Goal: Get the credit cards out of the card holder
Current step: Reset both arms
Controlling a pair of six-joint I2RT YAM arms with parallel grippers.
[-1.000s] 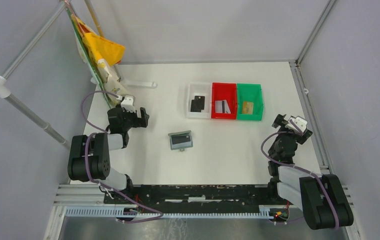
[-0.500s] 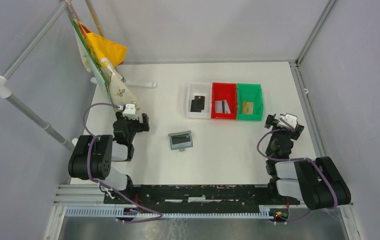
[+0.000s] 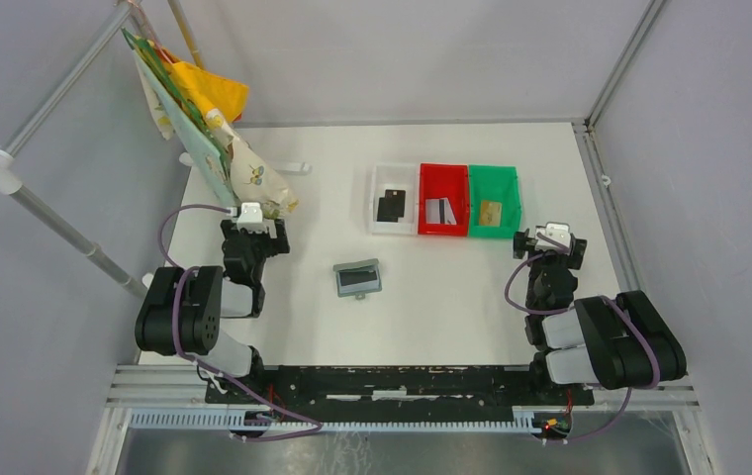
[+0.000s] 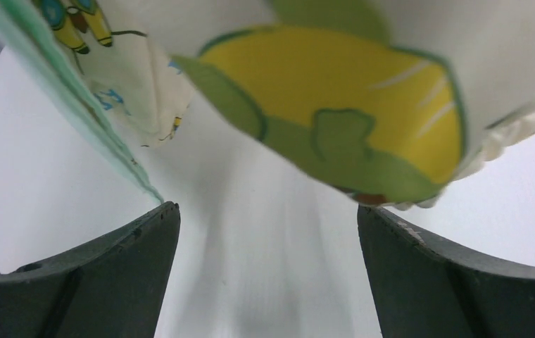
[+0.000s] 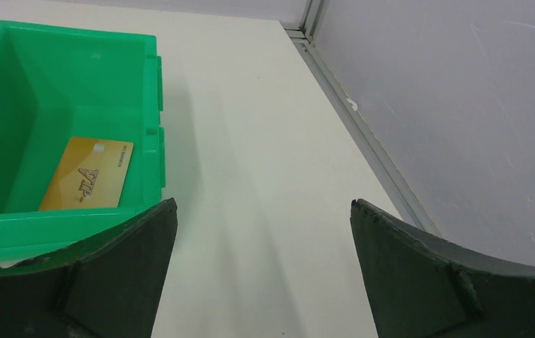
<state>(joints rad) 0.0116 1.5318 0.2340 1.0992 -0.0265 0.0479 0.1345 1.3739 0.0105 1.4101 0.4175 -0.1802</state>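
- Left side?
- My left gripper: jaws spread wide, empty, by the hanging cloth. Card holder lies apart to its right.
- Cards?
- Black card in white bin, silver card in red bin, gold card in green bin. My right gripper is near it, wide, empty.

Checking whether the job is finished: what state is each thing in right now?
Card holder: flat on the table, a black card showing.
Black card: in the white bin.
Silver card: in the red bin.
Gold card: flat in the green bin.
Left gripper: open, empty, near the cloth.
Right gripper: open, empty.
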